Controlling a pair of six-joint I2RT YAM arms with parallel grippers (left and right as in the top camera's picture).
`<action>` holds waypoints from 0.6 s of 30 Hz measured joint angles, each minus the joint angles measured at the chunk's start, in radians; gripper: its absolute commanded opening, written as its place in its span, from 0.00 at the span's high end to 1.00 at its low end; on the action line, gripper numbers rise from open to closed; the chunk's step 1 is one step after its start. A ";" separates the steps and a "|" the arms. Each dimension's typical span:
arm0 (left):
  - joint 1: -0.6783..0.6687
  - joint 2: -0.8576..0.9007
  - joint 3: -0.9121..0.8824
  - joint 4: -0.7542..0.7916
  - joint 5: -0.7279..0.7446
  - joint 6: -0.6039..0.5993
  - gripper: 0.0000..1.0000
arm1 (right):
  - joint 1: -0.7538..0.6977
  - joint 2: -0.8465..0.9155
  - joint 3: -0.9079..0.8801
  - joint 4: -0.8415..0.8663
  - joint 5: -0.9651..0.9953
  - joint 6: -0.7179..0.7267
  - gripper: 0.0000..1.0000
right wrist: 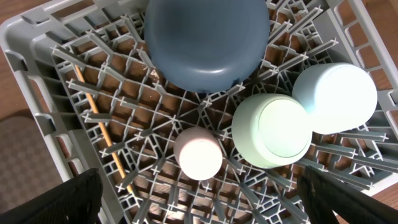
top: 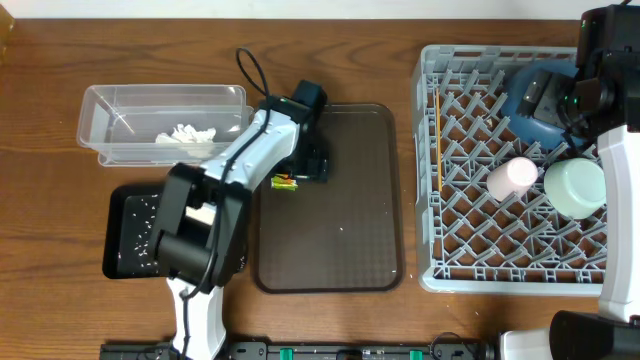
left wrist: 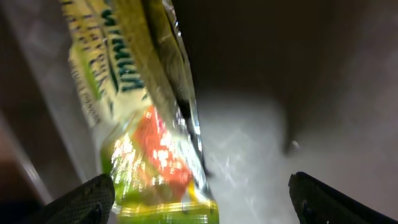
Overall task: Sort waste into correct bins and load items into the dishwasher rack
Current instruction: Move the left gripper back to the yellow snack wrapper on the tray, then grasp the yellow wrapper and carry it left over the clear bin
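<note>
Left wrist view: the left end effector [left wrist: 199, 204] stands with its two black fingers [left wrist: 81, 200] spread wide over a small yellow-green-orange snack wrapper [left wrist: 152, 149]. The wrapper lies flat between them, nearer one finger and not clamped. It rests on the large dark brown plastic serving tray [top: 340, 215], close to that tray's left edge, as the overhead view shows.

Left of the tray on the brown wooden worktop [top: 50, 60] sits a clear plastic rectangular tub [top: 98, 110] holding a crumpled white tissue [top: 186, 134]. Just below it is a shallow black rectangular tray [top: 118, 262], speckled with white rice grains [top: 143, 225] and partly covered by the left arm.

The right end effector [right wrist: 208, 205] hangs fully open and empty above the large square grey plastic dishwasher rack [right wrist: 31, 37], which occupies the right side of the worktop. Inside the rack are a large blue bowl [right wrist: 205, 37], a small mint-green bowl [right wrist: 273, 127] touching a small light-blue bowl [right wrist: 339, 93], and a small pink cup [right wrist: 198, 152] just beside the mint-green one. All four appear turned bottom-up. A thin wooden chopstick [right wrist: 99, 121] lies along the lattice near the rack's left wall.
</note>
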 measured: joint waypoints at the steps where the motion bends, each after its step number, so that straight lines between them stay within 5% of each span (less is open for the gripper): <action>1: 0.000 0.008 0.000 0.005 -0.003 0.002 0.08 | 0.000 0.000 0.000 0.000 0.000 0.000 0.01; 6: 0.000 0.024 0.000 0.020 -0.008 0.002 0.11 | 0.000 0.000 0.000 0.000 0.000 0.000 0.01; 18: 0.000 0.024 0.000 0.014 -0.010 0.004 0.94 | 0.000 0.000 0.000 0.000 0.000 0.000 0.01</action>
